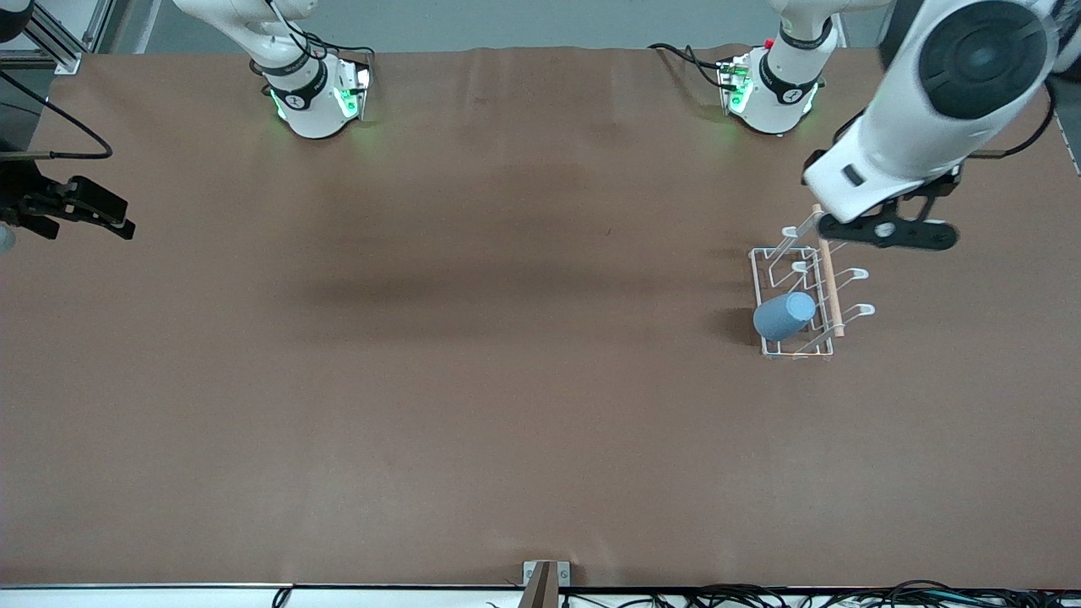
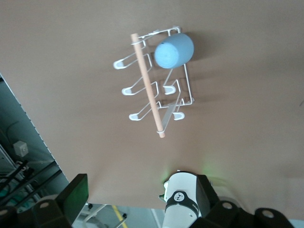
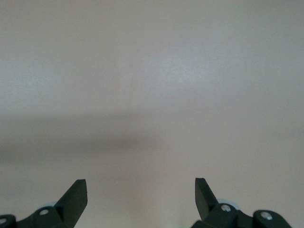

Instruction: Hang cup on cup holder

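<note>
The white wire cup holder (image 1: 828,283) with its wooden rod stands toward the left arm's end of the table. The blue cup (image 1: 784,316) sits tilted over a prong at the holder's end nearer the front camera, closed base outward. Both show in the left wrist view, the cup (image 2: 173,50) and the holder (image 2: 147,80). My left gripper (image 1: 887,231) is up over the holder's other end, open and empty, clear of the cup; in its own view (image 2: 142,197) the jaws stand wide apart. My right gripper (image 1: 101,213) waits at the right arm's end of the table, open and empty (image 3: 141,192).
The brown table (image 1: 473,380) has the two arm bases (image 1: 317,97) (image 1: 773,93) along its edge farthest from the front camera. A metal bracket (image 1: 545,581) and cables lie at the edge nearest it.
</note>
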{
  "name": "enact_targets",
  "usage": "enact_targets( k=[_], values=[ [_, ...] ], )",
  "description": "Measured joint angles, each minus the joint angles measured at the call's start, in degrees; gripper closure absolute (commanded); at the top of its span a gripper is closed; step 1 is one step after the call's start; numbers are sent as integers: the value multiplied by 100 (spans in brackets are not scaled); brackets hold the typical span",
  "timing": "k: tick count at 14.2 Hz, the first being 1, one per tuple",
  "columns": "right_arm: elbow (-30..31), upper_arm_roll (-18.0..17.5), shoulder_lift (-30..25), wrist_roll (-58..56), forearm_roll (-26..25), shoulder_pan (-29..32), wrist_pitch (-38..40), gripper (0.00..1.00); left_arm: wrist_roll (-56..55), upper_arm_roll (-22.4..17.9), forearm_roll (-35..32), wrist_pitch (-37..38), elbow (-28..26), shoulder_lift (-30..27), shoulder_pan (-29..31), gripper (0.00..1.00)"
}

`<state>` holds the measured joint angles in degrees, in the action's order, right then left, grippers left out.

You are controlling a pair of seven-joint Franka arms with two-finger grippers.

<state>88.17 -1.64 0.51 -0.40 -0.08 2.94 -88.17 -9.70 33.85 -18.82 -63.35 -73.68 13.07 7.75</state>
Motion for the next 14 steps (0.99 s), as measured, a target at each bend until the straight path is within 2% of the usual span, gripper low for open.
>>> enact_targets(
  k=[5, 9, 10, 13, 14],
  values=[
    [3, 0, 0, 1, 0, -1, 3, 0, -138, -8, 29, -660, 17, -145, 424, 0],
    [12, 0, 0, 1, 0, -1, -4, 0, -155, -43, 119, -1019, 99, -165, 511, 0],
    [14, 1, 0, 2, 0, -1, -5, 0, -163, -198, 314, -1241, 103, -230, 439, 0],
    [17, 9, 0, 2, 0, 1, -6, 0, -76, -1618, 1112, -1558, 25, -509, -535, 0],
    [18, 11, 0, 2, 0, 1, -7, 0, -69, -1869, 1275, -1648, -69, -589, -691, 0]
  ],
)
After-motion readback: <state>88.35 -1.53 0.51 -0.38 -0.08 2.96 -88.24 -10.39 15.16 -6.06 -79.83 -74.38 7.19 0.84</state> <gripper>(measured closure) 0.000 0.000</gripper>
